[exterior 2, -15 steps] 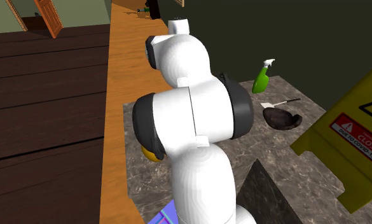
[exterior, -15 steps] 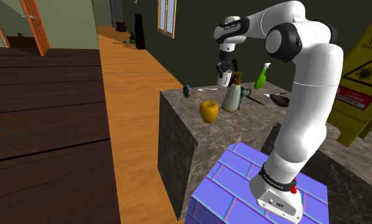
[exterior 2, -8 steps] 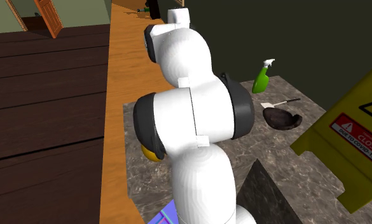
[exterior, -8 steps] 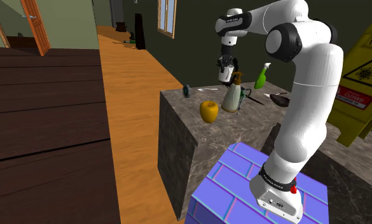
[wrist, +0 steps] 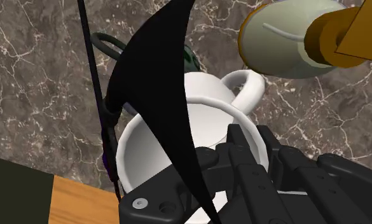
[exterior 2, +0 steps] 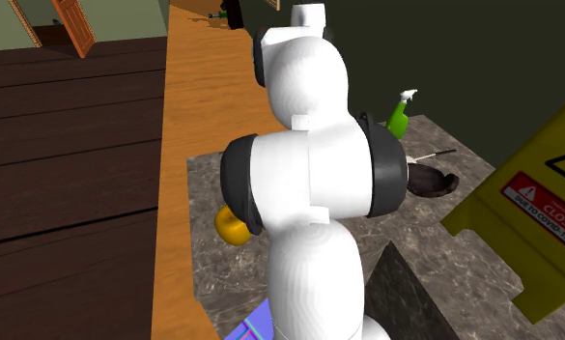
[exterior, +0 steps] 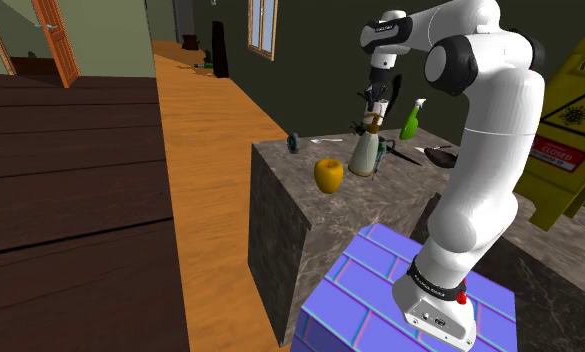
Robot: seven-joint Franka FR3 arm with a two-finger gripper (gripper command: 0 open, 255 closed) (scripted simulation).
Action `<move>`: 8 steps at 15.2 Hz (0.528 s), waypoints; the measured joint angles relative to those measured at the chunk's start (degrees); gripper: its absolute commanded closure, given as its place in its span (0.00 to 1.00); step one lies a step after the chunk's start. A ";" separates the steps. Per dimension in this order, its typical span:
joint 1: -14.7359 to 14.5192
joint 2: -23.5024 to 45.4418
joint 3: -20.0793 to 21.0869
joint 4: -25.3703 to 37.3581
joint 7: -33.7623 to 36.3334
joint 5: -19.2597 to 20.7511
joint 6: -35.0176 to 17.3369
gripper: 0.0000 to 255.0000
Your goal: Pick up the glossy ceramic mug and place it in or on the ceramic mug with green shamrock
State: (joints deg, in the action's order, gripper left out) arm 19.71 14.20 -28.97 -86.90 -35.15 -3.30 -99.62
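In the wrist view my gripper [wrist: 219,149] is shut on the rim of a glossy white mug [wrist: 210,102], whose handle points away from the fingers. Right beneath it I see the dark green rim of another mug [wrist: 105,41] on the marble counter. A black curved shape crosses the white mug and hides part of it. In the shoulder view the gripper [exterior: 373,112] hangs just above a cream bottle [exterior: 363,152], and the green mug [exterior: 384,152] peeks out behind that bottle.
The cream bottle [wrist: 286,35] with its brown cap stands close beside both mugs. A yellow fruit [exterior: 328,175], a green spray bottle [exterior: 411,120], a dark pan [exterior: 440,155] and a small dark round thing [exterior: 294,142] share the counter. A yellow caution sign [exterior: 570,130] stands behind.
The gripper has carried the white mug up and toward the shoulder view's right, from beside the cream bottle's top to above the bottle and the green mug. The hand has also turned.
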 measured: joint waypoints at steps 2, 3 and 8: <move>1.62 -0.14 -0.91 0.17 -2.48 -0.10 0.34 1.00; 2.84 0.78 -1.38 1.14 -4.08 -0.67 0.40 1.00; 5.91 2.29 -2.59 1.91 -8.37 -1.74 -0.15 1.00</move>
State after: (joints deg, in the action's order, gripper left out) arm 25.62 16.49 -31.55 -84.99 -43.52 -5.04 -99.76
